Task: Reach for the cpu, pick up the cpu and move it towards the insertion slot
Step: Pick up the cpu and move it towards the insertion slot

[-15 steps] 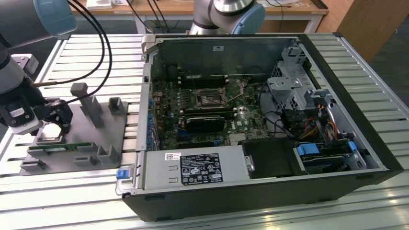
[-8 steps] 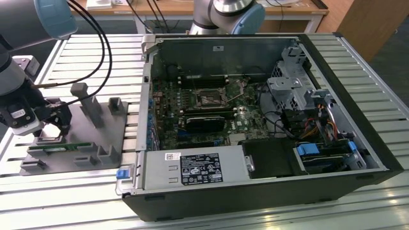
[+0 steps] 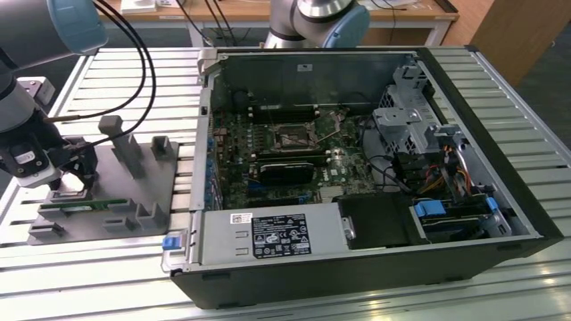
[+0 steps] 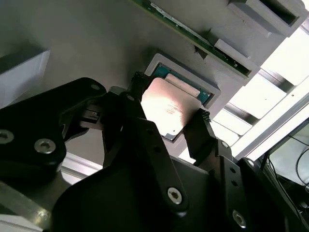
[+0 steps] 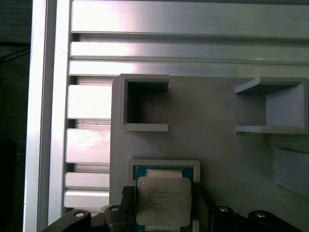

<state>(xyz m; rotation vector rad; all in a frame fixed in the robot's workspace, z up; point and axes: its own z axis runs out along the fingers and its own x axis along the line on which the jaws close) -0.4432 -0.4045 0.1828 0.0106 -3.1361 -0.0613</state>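
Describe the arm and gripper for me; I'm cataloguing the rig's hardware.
The arm is a silvery-grey tube with a light blue joint cap; black cables loop down beside it. A white block sits near the wrist. The gripper is matte black, with angular fingers and silvery screw heads.

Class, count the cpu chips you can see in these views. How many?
1. The cpu lies in a square nest of the grey fixture, right at the gripper. Others may be hidden inside the computer case.

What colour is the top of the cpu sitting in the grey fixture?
The cpu top is silvery-grey metal, clearest in the first wrist view.
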